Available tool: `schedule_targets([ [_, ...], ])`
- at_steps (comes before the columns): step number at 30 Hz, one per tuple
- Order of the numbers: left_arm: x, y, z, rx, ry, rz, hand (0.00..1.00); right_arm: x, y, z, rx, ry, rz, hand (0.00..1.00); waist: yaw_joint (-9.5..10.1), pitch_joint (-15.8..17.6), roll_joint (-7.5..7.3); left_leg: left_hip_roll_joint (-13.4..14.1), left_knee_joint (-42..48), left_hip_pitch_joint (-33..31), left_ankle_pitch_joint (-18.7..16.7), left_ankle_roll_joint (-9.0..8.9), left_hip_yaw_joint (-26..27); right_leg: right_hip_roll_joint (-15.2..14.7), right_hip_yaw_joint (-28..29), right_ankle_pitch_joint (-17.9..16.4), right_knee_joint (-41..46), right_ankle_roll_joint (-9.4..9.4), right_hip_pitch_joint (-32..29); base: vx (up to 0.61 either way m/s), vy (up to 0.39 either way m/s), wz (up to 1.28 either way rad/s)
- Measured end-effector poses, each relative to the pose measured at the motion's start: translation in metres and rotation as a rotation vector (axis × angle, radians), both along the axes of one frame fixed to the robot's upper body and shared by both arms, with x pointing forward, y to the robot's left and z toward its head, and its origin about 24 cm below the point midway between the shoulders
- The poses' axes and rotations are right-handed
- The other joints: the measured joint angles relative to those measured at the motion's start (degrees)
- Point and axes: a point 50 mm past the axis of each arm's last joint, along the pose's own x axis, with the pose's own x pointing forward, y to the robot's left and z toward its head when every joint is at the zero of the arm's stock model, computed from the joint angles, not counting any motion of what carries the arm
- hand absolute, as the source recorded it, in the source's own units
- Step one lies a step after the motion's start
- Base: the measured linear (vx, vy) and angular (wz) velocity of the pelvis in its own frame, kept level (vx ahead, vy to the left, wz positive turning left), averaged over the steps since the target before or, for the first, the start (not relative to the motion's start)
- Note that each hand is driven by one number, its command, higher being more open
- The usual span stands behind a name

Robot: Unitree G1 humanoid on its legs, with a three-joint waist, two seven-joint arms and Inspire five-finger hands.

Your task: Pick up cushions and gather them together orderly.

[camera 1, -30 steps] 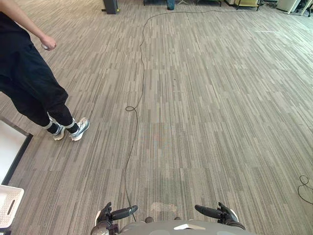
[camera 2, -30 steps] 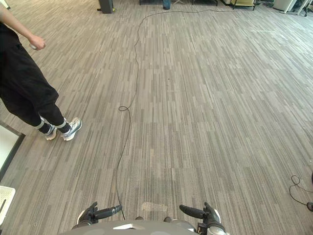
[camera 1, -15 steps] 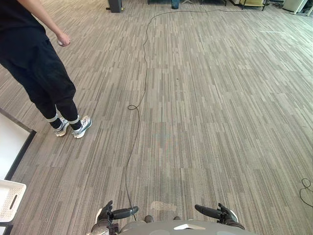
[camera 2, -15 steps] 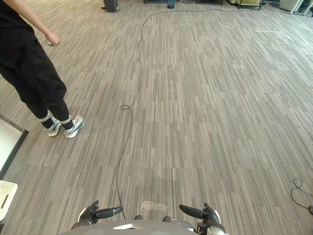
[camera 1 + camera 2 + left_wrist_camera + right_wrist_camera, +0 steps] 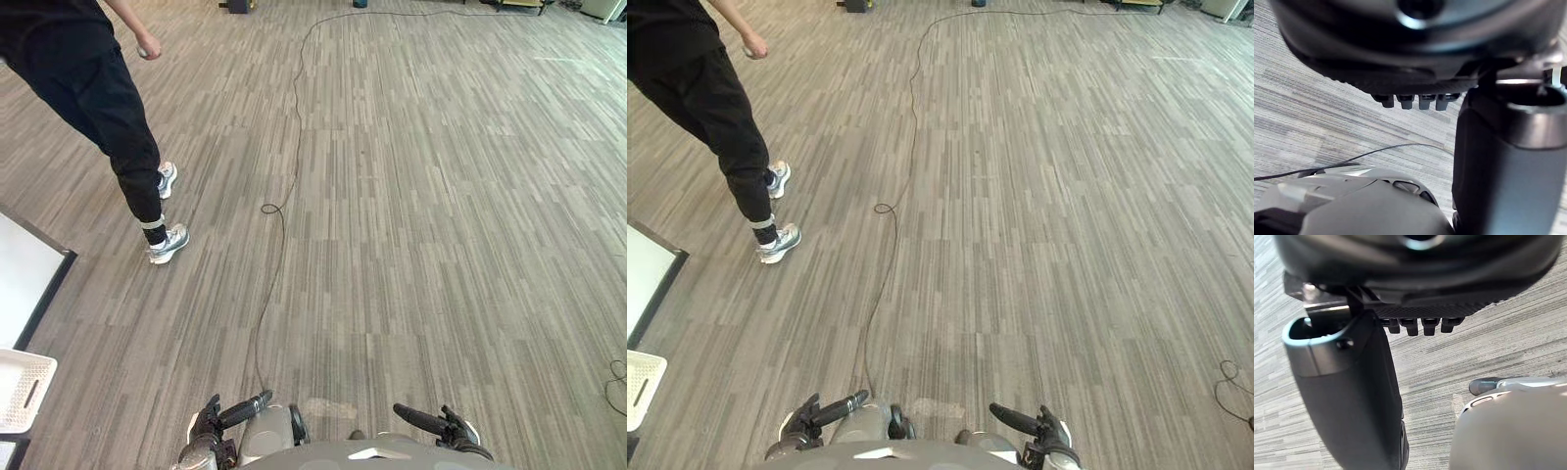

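Left eye view: a striped grey carpet floor (image 5: 441,196) stretches ahead, and at the left a person (image 5: 98,88) in black trousers and pale trainers (image 5: 168,243) stands with legs apart in a stride, well apart from the robot. Nearer, at the left edge, a white panel (image 5: 22,284) with a dark border lies just above a white basket (image 5: 24,390). At the bottom edge the left hand (image 5: 211,421) and right hand (image 5: 446,427) hang low with fingers (image 5: 1410,101) relaxed, holding nothing.

left robot hand (image 5: 220,419), right robot hand (image 5: 436,424), straight-fingered
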Motion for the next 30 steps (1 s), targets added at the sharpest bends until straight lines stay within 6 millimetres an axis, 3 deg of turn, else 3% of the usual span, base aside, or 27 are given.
schedule_targets([
  [1,0.001,-0.003,-0.001,-0.008,-0.001,-0.001,1.00,0.000,-0.003,0.001,-0.008,0.000,0.000,1.00,0.10,0.1,0.61,-0.9,-4.4,1.0,8.3,0.48,1.0,-1.8,0.4,-1.0,-0.2,1.91,0.4,0.41,0.397,-0.10],
  [2,0.000,-0.003,-0.001,-0.006,0.000,-0.001,1.00,0.001,-0.003,0.001,-0.009,0.000,0.001,1.00,0.25,0.1,0.54,-1.8,-5.0,1.3,8.5,2.70,1.5,-2.4,0.6,-1.3,-0.3,2.18,0.5,0.45,0.370,-0.09],
  [5,0.015,-0.001,0.003,0.011,-0.033,0.001,1.00,0.017,0.007,0.002,0.014,-0.041,0.010,1.00,1.42,0.5,0.05,-3.3,0.0,-0.1,3.6,7.13,3.2,-2.9,1.3,0.1,0.8,1.99,0.6,0.43,0.217,-0.08],
  [6,0.015,-0.001,0.003,0.010,-0.032,0.004,1.00,0.019,0.011,0.002,0.024,-0.046,0.010,1.00,1.59,0.5,-0.02,-3.2,1.8,0.0,2.1,7.31,3.4,-3.2,1.9,0.2,1.8,2.08,0.9,0.48,0.252,-0.18],
  [9,0.015,-0.003,0.003,0.004,-0.031,-0.003,1.00,0.025,0.017,0.004,0.044,-0.081,0.018,1.00,1.81,-0.2,-0.04,-3.8,0.9,5.0,-3.0,7.50,3.9,-4.8,5.8,-0.8,26.1,4.77,-7.4,0.34,0.243,-0.13],
  [10,0.015,0.001,0.003,0.015,-0.027,-0.009,1.00,0.026,0.021,0.004,0.054,-0.088,0.016,1.00,1.82,-0.3,-1.19,-5.1,-0.4,8.0,-4.0,7.51,4.3,-6.1,7.7,1.7,39.1,8.24,-12.9,0.45,0.247,-0.04],
  [11,0.014,0.004,0.004,0.026,-0.021,-0.018,1.00,0.028,0.023,0.005,0.058,-0.097,0.017,1.00,1.63,-0.3,-1.74,-6.1,-1.6,11.2,-4.9,7.50,4.3,-7.0,7.5,3.1,49.5,8.21,-16.6,0.40,0.156,-0.02],
  [12,0.014,0.004,0.004,0.030,-0.018,-0.028,1.00,0.029,0.023,0.005,0.059,-0.101,0.018,1.00,1.50,-0.2,-2.05,-6.7,-2.6,13.3,-5.3,7.58,4.1,-7.7,6.2,2.8,54.0,6.72,-18.1,0.44,0.091,0.07],
  [13,0.014,0.003,0.003,0.031,-0.012,-0.052,1.00,0.032,0.023,0.006,0.056,-0.114,0.020,1.00,0.90,-0.1,-2.00,-7.1,-5.3,18.0,-5.8,7.51,3.7,-8.1,2.4,0.0,59.1,2.06,-20.8,0.37,0.049,0.08],
  [14,0.015,0.001,0.003,0.029,-0.012,-0.059,1.00,0.034,0.022,0.007,0.054,-0.122,0.022,1.00,0.78,-0.1,-1.80,-7.1,-6.5,19.6,-5.8,7.46,3.5,-7.8,0.8,-0.9,59.7,1.07,-21.7,0.46,0.042,0.16],
  [15,0.018,-0.003,0.003,0.022,-0.016,-0.085,1.00,0.041,0.021,0.010,0.049,-0.145,0.028,1.00,0.31,0.5,-0.99,-6.6,-9.1,23.5,-5.7,7.30,3.2,-6.6,-3.2,-3.6,57.7,-1.35,-24.1,0.46,0.007,0.15],
  [17,0.024,-0.016,0.002,-0.009,-0.030,-0.096,1.00,0.053,0.018,0.014,0.039,-0.178,0.041,1.00,-1.16,1.4,0.76,-4.7,-11.3,27.6,-5.6,7.23,2.4,-2.9,-8.3,-5.1,46.3,-3.63,-27.9,0.55,-0.045,0.29],
  [19,0.032,-0.026,0.003,-0.036,-0.052,-0.108,1.00,0.057,0.015,0.017,0.029,-0.203,0.044,1.00,-1.48,2.0,1.54,-3.3,-12.8,29.9,-5.6,7.22,1.5,0.8,-8.1,-3.1,32.3,-2.78,-30.8,0.52,-0.121,0.45],
  [20,0.031,-0.029,0.002,-0.045,-0.050,-0.118,1.00,0.058,0.016,0.017,0.033,-0.201,0.050,1.00,-1.72,2.0,0.78,-3.7,-14.8,32.0,-5.4,6.25,0.3,2.8,-7.0,4.0,17.9,-2.04,-30.4,0.49,-0.177,0.51],
  [21,0.029,-0.028,0.002,-0.044,-0.047,-0.133,1.00,0.054,0.018,0.015,0.040,-0.188,0.047,1.00,-1.80,1.7,-0.17,-4.4,-15.4,33.3,-5.6,4.60,-0.3,2.9,-6.1,8.6,13.4,-2.43,-30.1,0.64,-0.259,0.55],
  [22,0.030,-0.031,0.001,-0.053,-0.043,-0.131,1.00,0.056,0.016,0.016,0.040,-0.192,0.040,1.00,-2.23,2.0,0.39,-3.5,-15.6,36.0,-6.9,2.08,-1.7,3.7,-5.0,15.2,16.3,-7.55,-29.9,0.46,-0.195,0.20],
  [24,0.031,-0.039,0.000,-0.071,-0.040,-0.126,1.00,0.064,0.012,0.019,0.023,-0.208,0.059,1.00,-2.03,1.9,2.99,-0.8,-12.8,35.5,-6.6,0.98,-2.7,5.5,-5.8,11.5,18.8,-7.93,-30.2,0.51,-0.216,0.04],
  [25,0.031,-0.046,0.000,-0.092,-0.046,-0.114,1.00,0.065,0.011,0.020,0.022,-0.209,0.054,1.00,-2.08,1.9,4.70,1.7,-5.7,32.9,-5.9,-0.12,-4.2,6.9,-6.7,9.1,18.9,-8.55,-28.8,0.54,-0.231,0.12],
  [26,0.030,-0.049,-0.001,-0.105,-0.046,-0.093,1.00,0.064,0.010,0.019,0.024,-0.203,0.050,1.00,-2.07,1.9,5.09,3.0,0.4,30.7,-4.8,-1.38,-5.2,7.5,-6.9,8.0,18.5,-8.58,-27.6,0.61,-0.237,0.11],
  [27,0.029,-0.046,-0.001,-0.108,-0.049,-0.067,1.00,0.060,0.010,0.018,0.025,-0.187,0.044,1.00,-2.05,2.1,5.35,5.4,14.2,25.4,0.8,-1.40,-7.7,8.8,-7.0,6.3,16.7,-8.89,-23.9,0.59,-0.226,0.06],
  [28,0.029,-0.043,0.000,-0.107,-0.058,-0.036,1.00,0.055,0.009,0.016,0.023,-0.177,0.037,1.00,-1.88,2.6,5.21,7.7,25.6,21.3,2.5,-1.96,-8.7,10.0,-6.8,5.1,14.9,-9.14,-20.1,0.57,-0.213,0.02],
  [29,0.031,-0.039,0.002,-0.099,-0.078,-0.013,1.00,0.051,0.010,0.016,0.026,-0.175,0.025,1.00,-1.76,3.1,4.90,9.8,34.5,17.5,1.8,-2.49,-8.3,10.8,-6.7,4.0,13.3,-9.27,-16.1,0.35,-0.126,-0.01],
  [30,0.033,-0.037,0.004,-0.092,-0.094,-0.003,1.00,0.049,0.011,0.015,0.029,-0.173,0.019,1.00,-1.66,3.4,4.44,10.5,37.7,15.6,1.4,-3.02,-7.6,11.0,-6.6,3.3,12.4,-9.21,-13.9,0.35,-0.115,-0.01],
])
